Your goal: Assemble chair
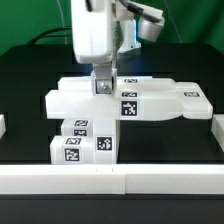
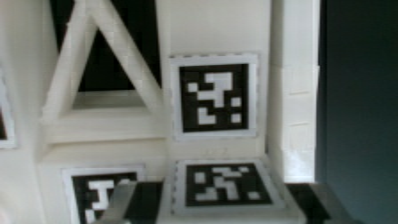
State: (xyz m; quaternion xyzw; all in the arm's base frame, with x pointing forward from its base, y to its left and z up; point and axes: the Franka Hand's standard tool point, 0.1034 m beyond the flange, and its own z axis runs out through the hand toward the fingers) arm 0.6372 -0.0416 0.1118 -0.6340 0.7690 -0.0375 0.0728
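Observation:
The chair's white tagged parts lie joined on the black table: a wide flat slab across the middle and a tagged block in front of it. My gripper reaches straight down onto the slab's left part. In the wrist view the X-braced frame and a large tag lie beyond the fingers. My gripper has one dark finger on each side of a small tagged chair part, pressed against it. What lies under the gripper in the exterior view is the white tagged slab.
A long white rail runs along the table's front edge. Another white piece shows at the exterior view's left edge. Dark cables hang behind the arm at the back.

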